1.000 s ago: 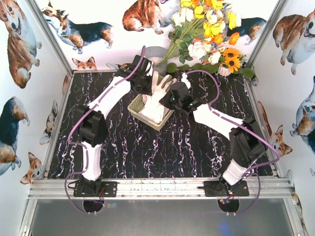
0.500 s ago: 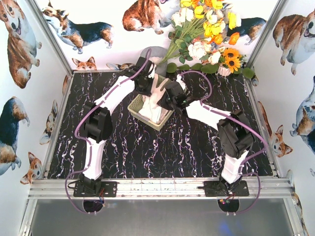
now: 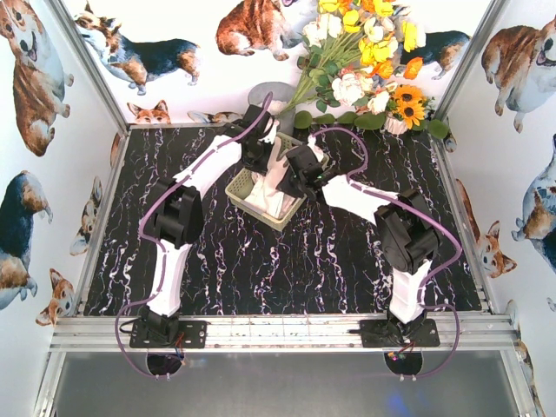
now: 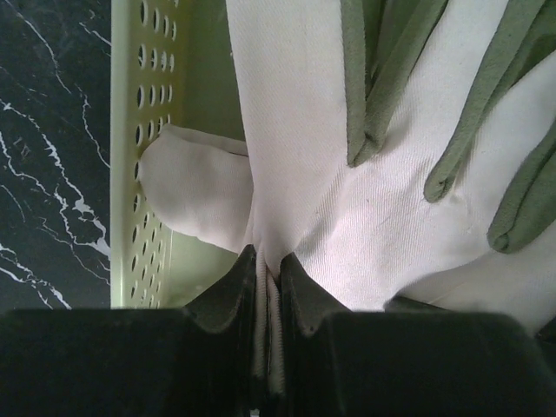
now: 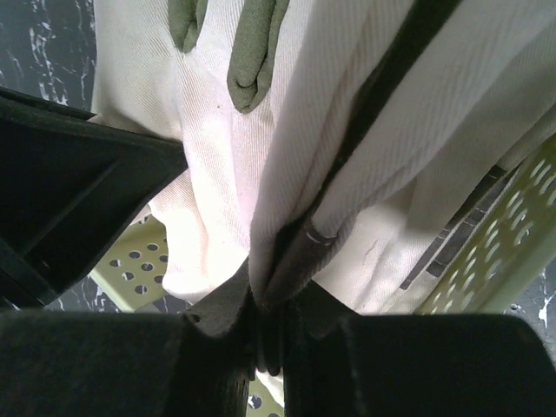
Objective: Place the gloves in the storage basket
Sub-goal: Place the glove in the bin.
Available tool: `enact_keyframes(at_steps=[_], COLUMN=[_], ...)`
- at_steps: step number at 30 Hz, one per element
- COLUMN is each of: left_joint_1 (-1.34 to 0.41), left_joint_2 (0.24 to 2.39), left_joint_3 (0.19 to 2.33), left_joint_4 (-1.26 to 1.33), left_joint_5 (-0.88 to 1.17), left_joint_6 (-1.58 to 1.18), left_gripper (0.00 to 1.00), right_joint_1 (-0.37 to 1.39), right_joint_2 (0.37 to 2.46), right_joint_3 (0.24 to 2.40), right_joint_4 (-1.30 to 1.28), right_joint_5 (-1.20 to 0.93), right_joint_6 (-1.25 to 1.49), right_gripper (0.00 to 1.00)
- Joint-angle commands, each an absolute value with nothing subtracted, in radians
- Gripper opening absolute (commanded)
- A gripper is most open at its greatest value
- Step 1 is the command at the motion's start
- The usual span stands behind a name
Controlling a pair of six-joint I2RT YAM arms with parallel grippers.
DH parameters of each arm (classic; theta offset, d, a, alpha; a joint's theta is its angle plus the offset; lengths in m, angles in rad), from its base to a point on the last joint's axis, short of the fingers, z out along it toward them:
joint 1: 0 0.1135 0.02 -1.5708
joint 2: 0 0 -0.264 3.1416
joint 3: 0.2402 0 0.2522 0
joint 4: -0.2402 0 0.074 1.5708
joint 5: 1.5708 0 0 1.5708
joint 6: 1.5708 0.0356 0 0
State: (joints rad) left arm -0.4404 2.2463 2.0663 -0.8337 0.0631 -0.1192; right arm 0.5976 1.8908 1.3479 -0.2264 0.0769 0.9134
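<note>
A cream glove (image 3: 279, 165) with grey-green finger patches hangs over the pale yellow-green storage basket (image 3: 237, 188), held from both sides. My left gripper (image 4: 269, 271) is shut on a fold of the glove (image 4: 373, 200) near its cuff. My right gripper (image 5: 280, 261) is shut on a dark-edged fold of the same glove (image 5: 226, 165). In the top view the left gripper (image 3: 263, 156) and right gripper (image 3: 294, 171) stand close together above the basket's far end. More cream gloves (image 3: 269, 201) lie inside the basket.
The basket's perforated wall (image 4: 143, 165) stands just left of the left fingers. A grey metal bucket (image 3: 263, 94) and a flower bouquet (image 3: 365, 61) sit behind the basket at the back wall. Black marbled tabletop (image 3: 287, 269) surrounds the basket.
Both grippers have moved lower over the basket, and the glove, earlier held up with its fingers spread, has come down between them towards the basket.
</note>
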Motion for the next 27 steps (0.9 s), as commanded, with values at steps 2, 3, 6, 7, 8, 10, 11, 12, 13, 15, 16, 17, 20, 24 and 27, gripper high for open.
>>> enact_keyframes(at_steps=[2,3,6,7,8,10,11,12,13,15,16,17,20,24,27], left_joint_1=[-0.406,-0.406,-0.405,-0.406,-0.405,-0.406,-0.405,-0.405,-0.405,-0.405,-0.405,-0.406,-0.403,-0.397,-0.396], left_joint_2=[2.274,2.276,2.281,2.284,2.285,2.292,2.298,2.303,2.306,2.312,2.313,2.314,2.319,2.317,2.303], left_joint_3=[2.118,2.118,2.118,2.119,2.119,2.119,2.122,2.124,2.125,2.124,2.123,2.123,2.124,2.131,2.136], left_joint_4=[-0.716,-0.714,-0.703,-0.697,-0.692,-0.682,-0.682,-0.683,-0.683,-0.682,-0.681,-0.68,-0.677,-0.677,-0.678], left_joint_5=[-0.009,-0.005,0.012,0.023,0.035,0.061,0.067,0.071,0.074,0.085,0.089,0.089,0.088,0.091,0.085], left_joint_6=[-0.071,-0.069,-0.067,-0.067,-0.067,-0.066,-0.067,-0.069,-0.067,-0.063,-0.06,-0.06,-0.061,-0.066,-0.067], left_gripper=[0.0,0.0,0.0,0.0,0.0,0.0,0.0,0.0,0.0,0.0,0.0,0.0,0.0,0.06,0.18], right_joint_1=[0.632,0.632,0.633,0.635,0.637,0.643,0.647,0.652,0.657,0.67,0.677,0.684,0.693,0.699,0.699], right_joint_2=[1.937,1.945,1.958,1.96,1.962,1.966,1.968,1.967,1.966,1.954,1.948,1.944,1.947,1.957,1.961], right_joint_3=[1.385,1.393,1.418,1.42,1.42,1.424,1.425,1.426,1.427,1.424,1.421,1.418,1.421,1.426,1.427], right_joint_4=[-0.428,-0.445,-0.497,-0.505,-0.511,-0.527,-0.536,-0.544,-0.55,-0.555,-0.556,-0.553,-0.562,-0.593,-0.611], right_joint_5=[0.034,0.037,0.053,0.057,0.059,0.069,0.075,0.084,0.094,0.123,0.136,0.146,0.164,0.195,0.21], right_joint_6=[0.907,0.911,0.936,0.946,0.956,0.974,0.982,0.99,0.998,1.009,1.015,1.02,1.043,1.083,1.104], right_gripper=[0.0,0.0,0.0,0.0,0.0,0.0,0.0,0.0,0.0,0.0,0.0,0.0,0.0,0.0,0.0])
